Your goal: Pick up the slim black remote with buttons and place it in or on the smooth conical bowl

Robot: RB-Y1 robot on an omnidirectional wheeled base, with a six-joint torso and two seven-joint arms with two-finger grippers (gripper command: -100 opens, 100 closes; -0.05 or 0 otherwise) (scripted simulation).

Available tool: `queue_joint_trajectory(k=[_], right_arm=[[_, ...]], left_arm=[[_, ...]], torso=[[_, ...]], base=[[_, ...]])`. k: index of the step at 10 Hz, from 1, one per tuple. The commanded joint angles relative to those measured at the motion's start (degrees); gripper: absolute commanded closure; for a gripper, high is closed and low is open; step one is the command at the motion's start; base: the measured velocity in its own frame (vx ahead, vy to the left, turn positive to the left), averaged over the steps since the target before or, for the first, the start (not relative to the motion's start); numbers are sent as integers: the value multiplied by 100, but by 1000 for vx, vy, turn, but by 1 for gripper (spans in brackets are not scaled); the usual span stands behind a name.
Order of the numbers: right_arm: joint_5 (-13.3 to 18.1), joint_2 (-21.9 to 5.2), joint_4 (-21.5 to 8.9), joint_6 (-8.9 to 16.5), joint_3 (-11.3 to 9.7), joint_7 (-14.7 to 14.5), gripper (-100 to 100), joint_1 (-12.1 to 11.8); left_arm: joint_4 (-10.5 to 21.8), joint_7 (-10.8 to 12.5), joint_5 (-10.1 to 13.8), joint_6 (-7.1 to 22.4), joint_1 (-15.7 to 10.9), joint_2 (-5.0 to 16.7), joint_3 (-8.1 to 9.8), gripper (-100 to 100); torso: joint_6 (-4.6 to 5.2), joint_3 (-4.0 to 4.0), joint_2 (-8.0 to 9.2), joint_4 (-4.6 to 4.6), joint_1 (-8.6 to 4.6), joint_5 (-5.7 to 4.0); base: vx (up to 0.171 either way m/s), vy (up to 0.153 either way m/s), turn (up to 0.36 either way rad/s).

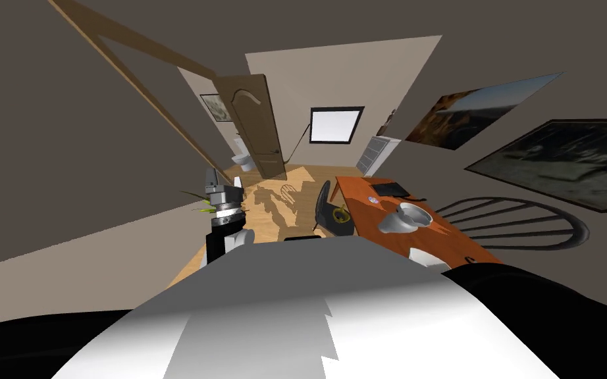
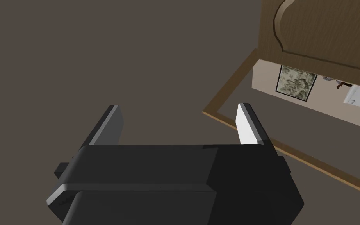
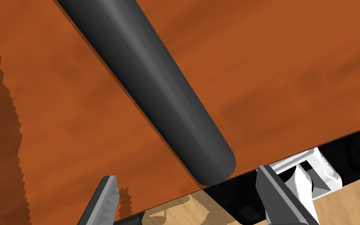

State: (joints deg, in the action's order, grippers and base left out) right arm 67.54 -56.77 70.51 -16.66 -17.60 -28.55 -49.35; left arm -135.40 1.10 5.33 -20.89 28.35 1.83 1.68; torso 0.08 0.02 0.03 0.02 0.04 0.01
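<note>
Our right gripper [image 3: 187, 174] hangs close above the edge of the orange-brown table [image 3: 284, 78], fingers spread wide and clasping nothing, its tips to either side of the remote [image 3: 148, 82]'s near end. That dark, rounded bar lies flat on the table, its end at the edge; we see no buttons from here. We judge nothing done yet: grasp, lift and carry all remain. The pale conical bowl [image 1: 406, 217] sits further along the same table. Our left gripper [image 2: 179, 117], also spread, is raised at our left side.
</note>
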Motion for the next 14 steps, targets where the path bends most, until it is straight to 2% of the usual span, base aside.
queue_joint_trajectory(k=[1, 2, 4, 6, 7, 11, 12, 14], right_arm=[[250, -80, -261, 110, -157, -89, -100, -67], [412, -64, -453, 188, -272, -158, -100, -73], [412, -64, -453, 188, -272, -158, -100, -73], [697, 2, -791, 335, -489, -282, -100, -67], [697, 2, -791, 335, -489, -282, -100, -67], [1097, 206, -1271, 570, -835, -460, -100, -18], [1097, 206, -1271, 570, -835, -460, -100, -18], [1237, 326, -1441, 662, -973, -525, -100, 12]], left_arm=[[0, 0, 0, 0, 0, 0, 0, 0], [0, 0, 0, 0, 0, 0, 0, 0], [0, 0, 0, 0, 1, 0, 1, 0], [0, 0, 0, 0, 0, 0, 0, 0], [0, 0, 0, 0, 0, 0, 0, 0], [0, 0, 0, 0, 1, 0, 1, 0], [0, 0, 0, 0, 1, 0, 1, 0], [0, 0, 0, 0, 1, 0, 1, 0]], torso=[[0, 0, 0, 0, 0, 0], [-1, 0, 1, 0, -2, 1], [7, 1, 1, 0, -3, -1], [1, 0, 0, 0, 2, 1], [0, 0, 1, 1, -2, 0], [5, 3, 5, 1, -1, 1], [5, 3, 5, 1, -1, 0], [6, 1, 2, 1, -1, 0]], base=[[-12, 0, 383], [-17, -6, 340], [-6, -5, 34], [-10, 3, 260], [-8, -7, 118], [-18, -3, 196], [-14, -5, 76], [-14, -1, 148]])
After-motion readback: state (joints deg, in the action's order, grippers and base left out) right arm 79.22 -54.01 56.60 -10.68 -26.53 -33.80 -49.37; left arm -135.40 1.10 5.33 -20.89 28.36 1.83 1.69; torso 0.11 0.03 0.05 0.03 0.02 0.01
